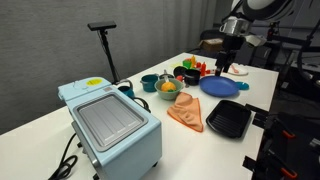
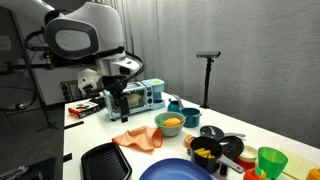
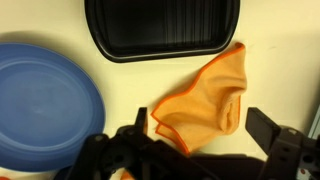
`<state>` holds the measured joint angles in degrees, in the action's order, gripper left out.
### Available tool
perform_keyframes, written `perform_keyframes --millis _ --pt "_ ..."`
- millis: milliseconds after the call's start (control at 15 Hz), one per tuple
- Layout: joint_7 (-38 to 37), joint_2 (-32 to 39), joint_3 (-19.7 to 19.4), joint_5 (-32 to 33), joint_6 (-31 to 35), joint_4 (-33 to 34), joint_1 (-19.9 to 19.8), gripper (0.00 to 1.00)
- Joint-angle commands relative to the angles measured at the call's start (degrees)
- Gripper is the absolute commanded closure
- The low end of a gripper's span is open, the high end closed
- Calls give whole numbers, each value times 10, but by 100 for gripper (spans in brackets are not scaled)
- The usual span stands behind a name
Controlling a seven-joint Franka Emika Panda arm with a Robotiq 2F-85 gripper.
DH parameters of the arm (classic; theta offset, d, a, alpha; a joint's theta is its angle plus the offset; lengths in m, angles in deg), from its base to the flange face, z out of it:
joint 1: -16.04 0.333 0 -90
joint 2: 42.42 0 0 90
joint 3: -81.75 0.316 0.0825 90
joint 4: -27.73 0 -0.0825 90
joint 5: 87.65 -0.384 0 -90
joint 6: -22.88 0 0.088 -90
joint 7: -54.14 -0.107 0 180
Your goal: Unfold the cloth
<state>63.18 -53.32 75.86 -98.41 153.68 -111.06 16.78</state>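
Hovering item: gripper (image 2: 118, 110), jaws spread wide, holding nothing, clear of the table.

Item beneath: cloth (image 3: 205, 100), salmon-orange, lying folded on the tabletop directly under and slightly ahead of the jaws. In the wrist view its near hem sits between the two fingers.

Orientation: the long axis runs on a diagonal, from a broad near corner beside one finger out to a narrower tip ahead of the gripper. That tip points at the black tray (image 3: 165, 35) and ends just beside its rim. The folded layers seem to overlap along the side facing the other finger, but the exact fold line is hard to tell.

Items beyond: the tray lies further ahead, past the cloth. The blue plate (image 3: 45, 105) lies off to one side of the gripper, apart from the cloth.

Hazards, as judged:
- Closing on the thick folded edge would likely pinch both layers, so the cloth would lift as a bundle instead of opening.
- Pulling the top layer toward the tray could drape it over the rim.
- A descent that is too shallow may only skim the fabric and bunch it.
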Motion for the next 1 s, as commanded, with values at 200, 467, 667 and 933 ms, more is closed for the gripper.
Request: perform_keyframes --millis 200,467,667,933 --pt "40 155 15 -51 85 76 -6 0" --pt "39 224 35 -52 97 120 -15 0" --pt "29 267 43 -42 95 145 -24 0" --pt "13 316 48 -33 105 166 -31 0"
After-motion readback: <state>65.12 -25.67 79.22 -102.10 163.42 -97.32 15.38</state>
